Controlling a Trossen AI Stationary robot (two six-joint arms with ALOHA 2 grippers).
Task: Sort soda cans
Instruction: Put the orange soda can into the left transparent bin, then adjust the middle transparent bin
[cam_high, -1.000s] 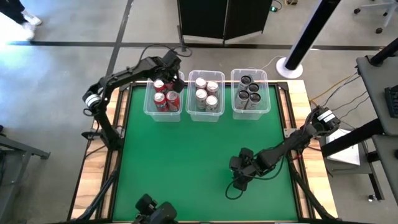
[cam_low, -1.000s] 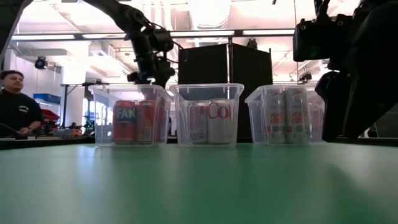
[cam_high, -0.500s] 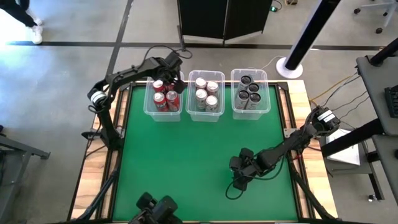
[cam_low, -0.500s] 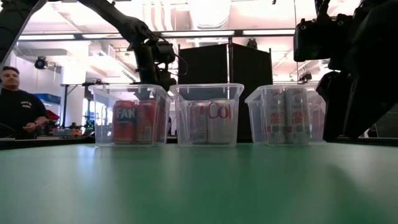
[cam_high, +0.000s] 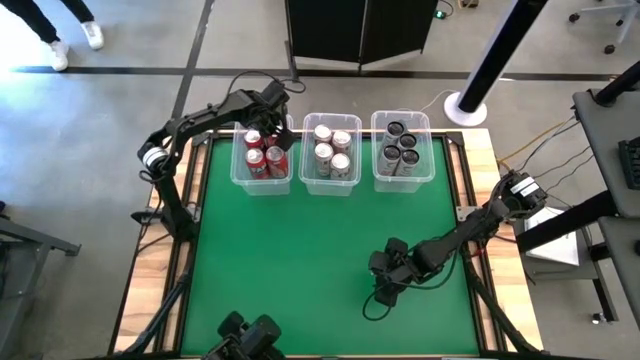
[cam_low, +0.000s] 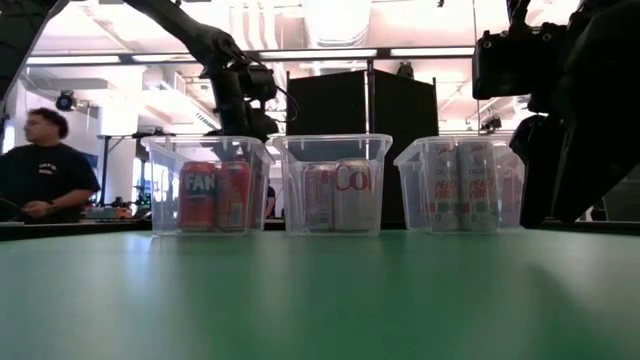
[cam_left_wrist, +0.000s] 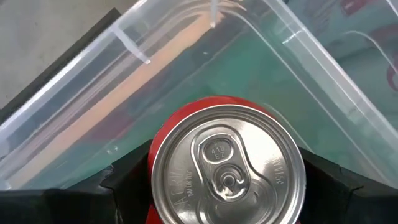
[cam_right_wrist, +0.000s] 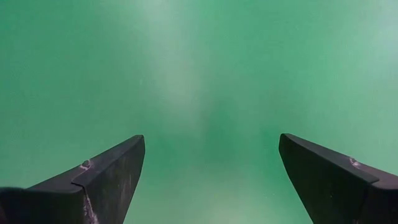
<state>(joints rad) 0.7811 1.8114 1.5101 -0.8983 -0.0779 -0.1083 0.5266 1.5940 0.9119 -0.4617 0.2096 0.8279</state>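
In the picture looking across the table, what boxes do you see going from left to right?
Bin of red cans → bin of silver cans → bin of pale cans with red lettering. The left end effector holds a red can in the first bin's back corner.

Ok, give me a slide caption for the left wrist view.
Left pincer holds a red soda can upright inside a clear plastic bin.

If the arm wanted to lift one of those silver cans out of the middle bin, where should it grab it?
Probably from straight above, closing on the upper sides just below the rim. The silver cans stand upright and close together inside the middle bin, whose walls block any sideways approach. The left gripper has a red can between its fingers the same way.
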